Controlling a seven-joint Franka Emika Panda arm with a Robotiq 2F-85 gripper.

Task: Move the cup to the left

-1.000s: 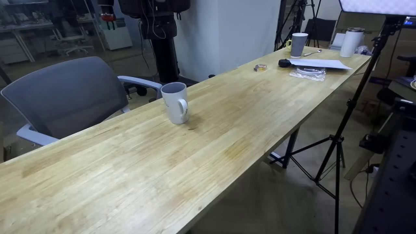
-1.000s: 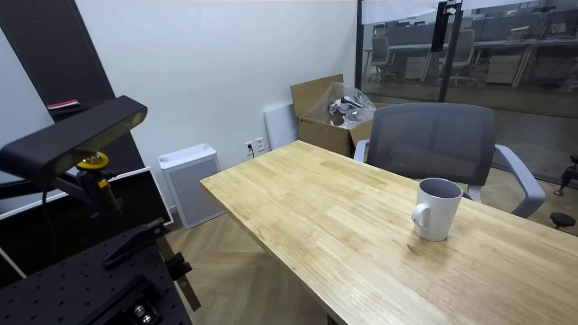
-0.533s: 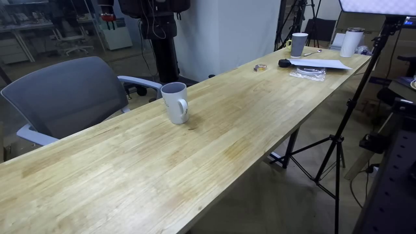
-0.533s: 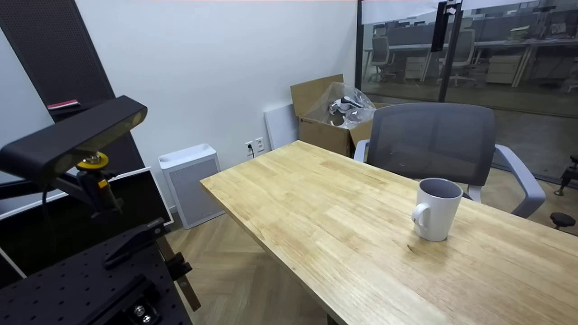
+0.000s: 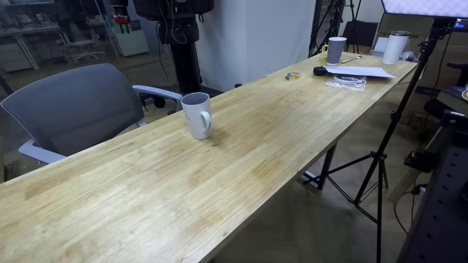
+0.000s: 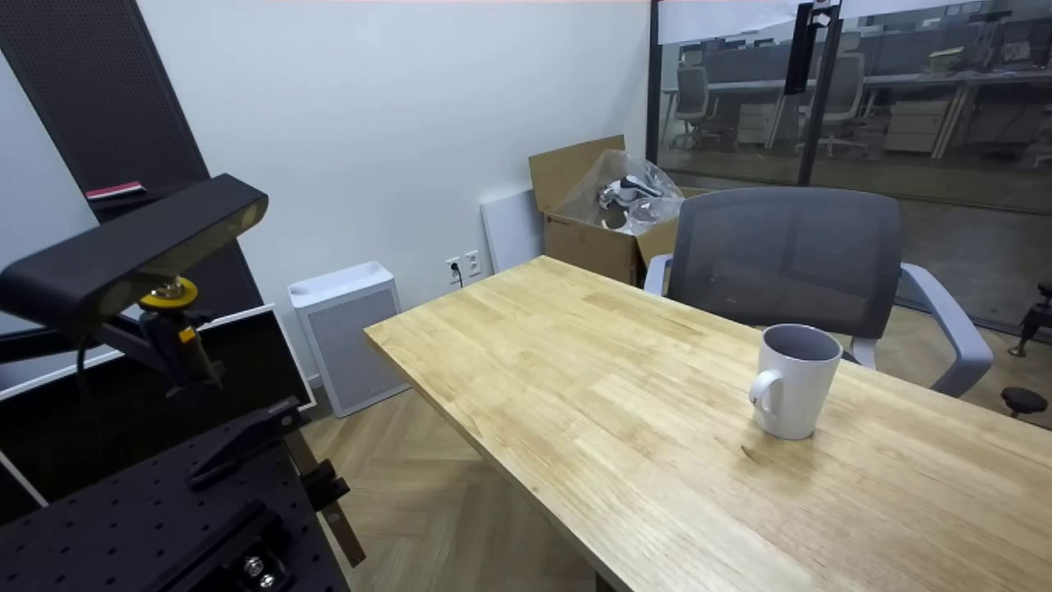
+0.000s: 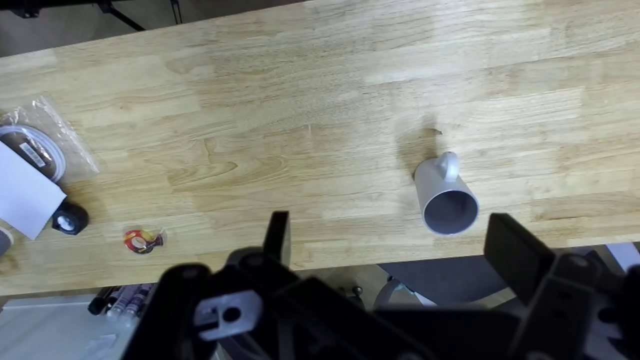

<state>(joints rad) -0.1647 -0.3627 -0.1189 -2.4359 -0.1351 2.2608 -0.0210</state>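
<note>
The cup [image 5: 195, 118] is a light grey-white mug with a side loop handle and a darker inside. It stands upright on the wooden table [image 5: 164, 179], near the edge by the chair. It also shows in an exterior view [image 6: 801, 390] and in the wrist view [image 7: 431, 184], handle toward the top there. My gripper [image 7: 390, 217] comes in from the bottom of the wrist view. Its black fingers [image 7: 517, 255] are wide apart with nothing between them. The cup's rim appears beyond the fingertips, closer to the right one. The gripper is out of view in both exterior views.
A grey chair [image 5: 76, 106] stands against the table edge. A tape roll [image 7: 140, 241], a black object [image 7: 70, 218], paper [image 7: 25, 187] and a bagged cable [image 7: 55, 145] lie farther along. A grey cup [image 5: 335, 51] and white tumbler [image 5: 395, 49] stand at the far end.
</note>
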